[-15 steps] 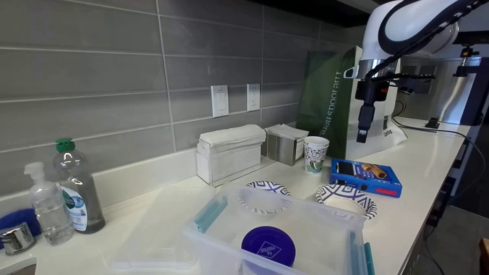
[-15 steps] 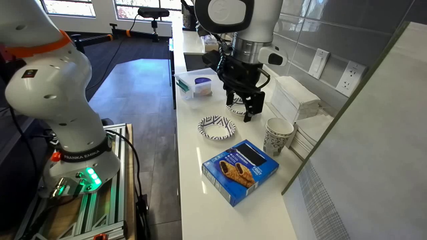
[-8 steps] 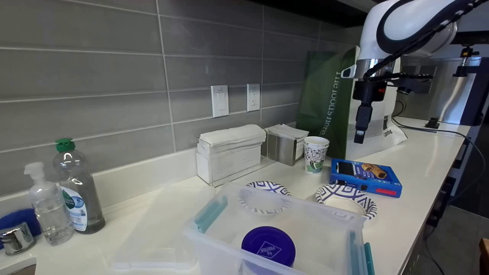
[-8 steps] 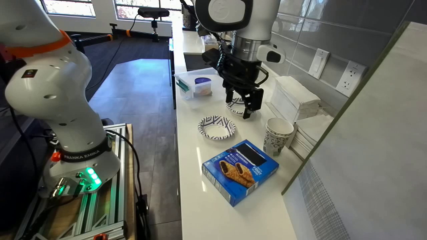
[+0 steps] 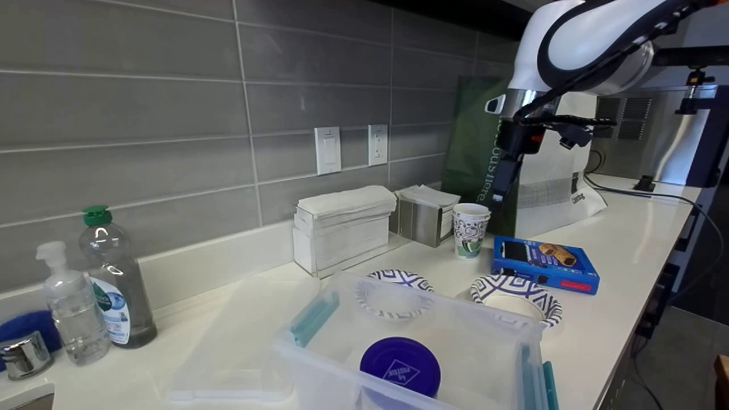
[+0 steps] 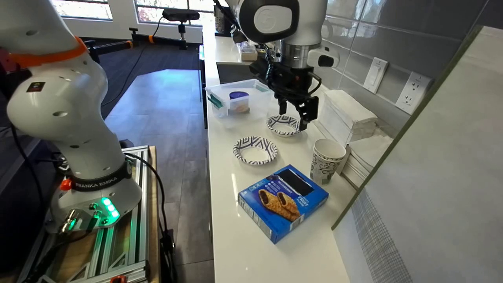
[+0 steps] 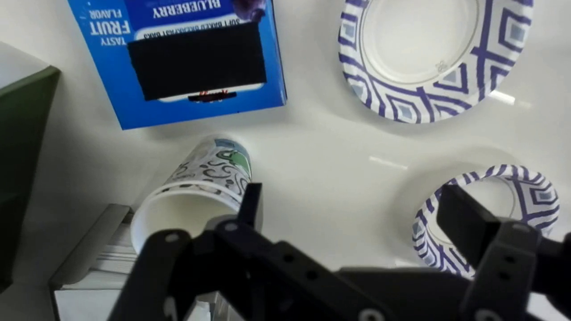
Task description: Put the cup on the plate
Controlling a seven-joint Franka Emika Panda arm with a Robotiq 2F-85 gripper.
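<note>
- A robot arm [image 6: 65, 127] stands beyond the front edge of the counter [image 6: 275, 263], green lights [image 6: 110, 207] glowing on its base [image 6: 90, 196].
- The wrist [image 6: 295, 55] hangs above the counter, between front and back edges.
- The gripper [image 7: 350, 196] points downward, slightly tilted, its fingers [image 7: 466, 218] parted wide.

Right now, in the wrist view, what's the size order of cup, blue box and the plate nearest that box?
Blue box and plate: largest; order unsure, both cropped.
Cup: smallest, partly hidden by the end effector.
</note>
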